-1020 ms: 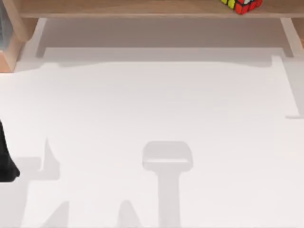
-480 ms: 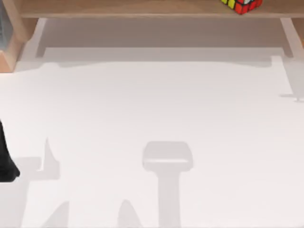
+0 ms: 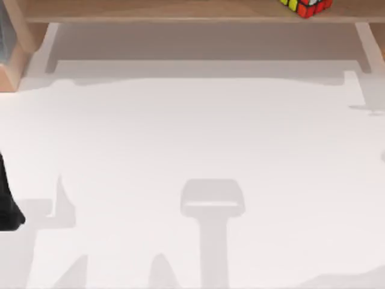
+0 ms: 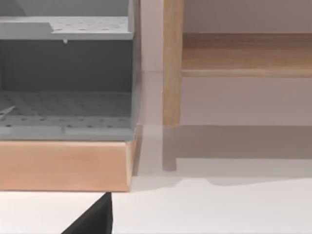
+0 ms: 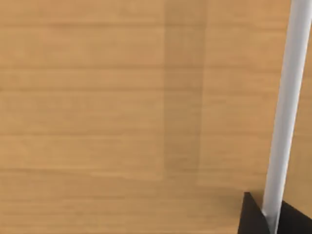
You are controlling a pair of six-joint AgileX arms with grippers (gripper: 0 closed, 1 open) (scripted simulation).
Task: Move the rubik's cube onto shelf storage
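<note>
Wooden, wide light-brown shelf storage (image 3: 180, 10) is already carrying the small yellow-and-red tiled rubik's cube (image 3: 305, 6) at far right; placing looks done, and I cannot tell my jaws' state

Simulated tabletop: plain white table (image 3: 192, 150), wooden shelf storage (image 3: 180, 11).

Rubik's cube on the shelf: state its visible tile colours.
Yellow and red tiles with black grid lines on the rubik's cube, best in the top view.
</note>
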